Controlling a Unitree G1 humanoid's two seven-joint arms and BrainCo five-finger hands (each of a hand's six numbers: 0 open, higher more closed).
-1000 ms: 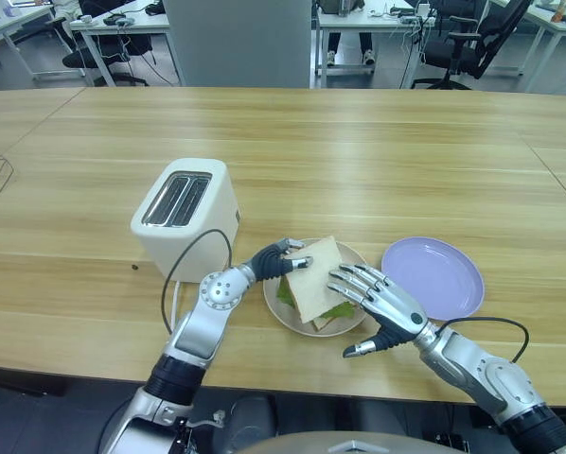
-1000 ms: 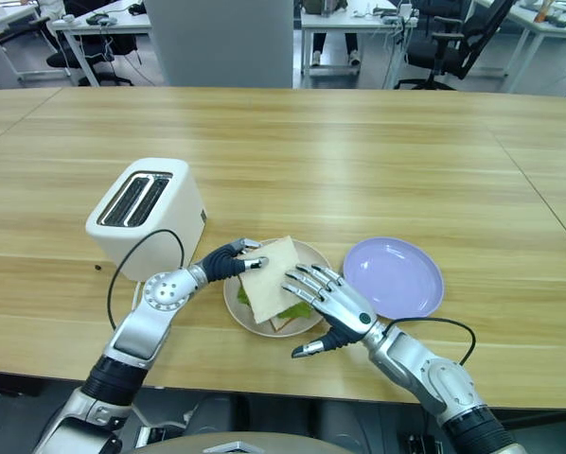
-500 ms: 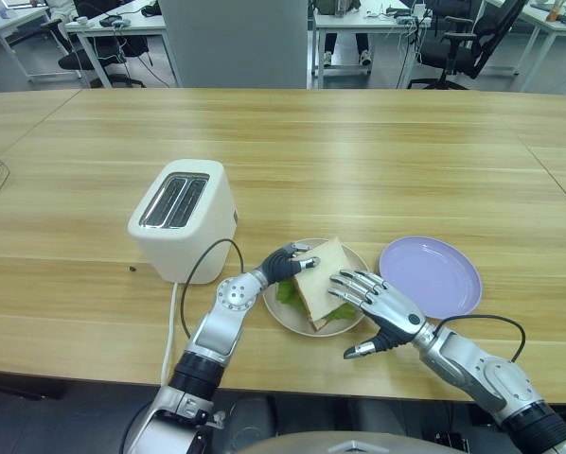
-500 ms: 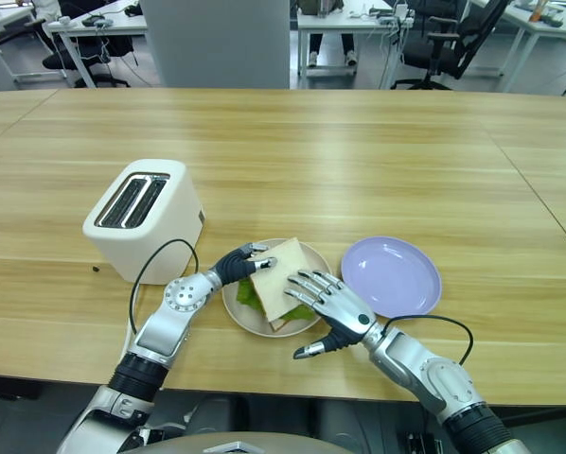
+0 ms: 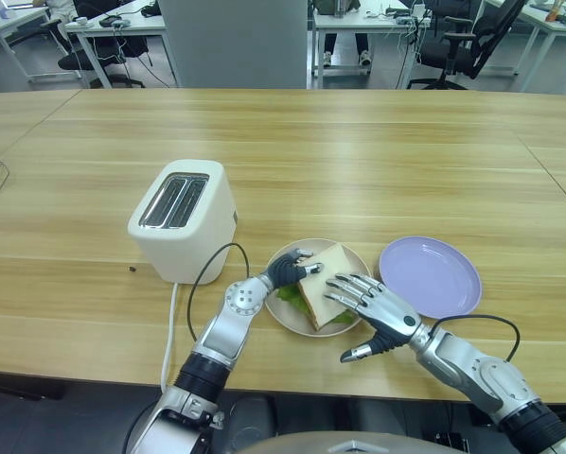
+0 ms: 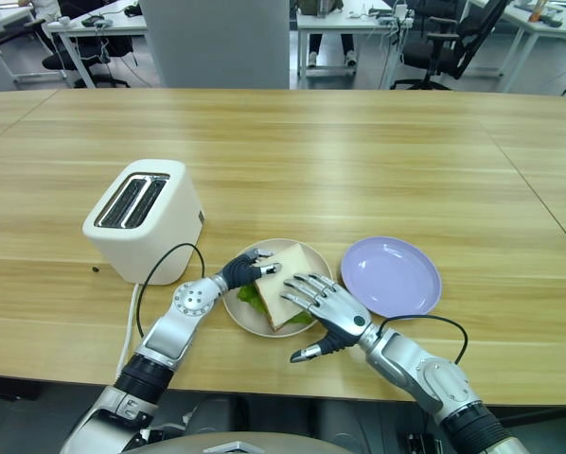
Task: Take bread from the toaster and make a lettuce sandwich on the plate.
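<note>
- left hand [image 5: 288,271]: fingers curled, pinching the left edge of the top bread slice [image 5: 327,267].
- right hand [image 5: 373,305]: fingers spread wide, holding nothing, poised over the slice's right side; whether it touches cannot be told.
- the top bread slice lies over lettuce [image 6: 248,296] on the beige plate [image 5: 279,320], between the toaster [image 5: 182,219] and the purple plate [image 5: 431,276].
- step in hand, as judged: seating the top slice. lower it flat and square over the lettuce, steady it lightly with the open palm, and release the pinch without dragging it.
- the toaster cord [image 5: 200,274] loops near the left forearm; avoid snagging it.
</note>
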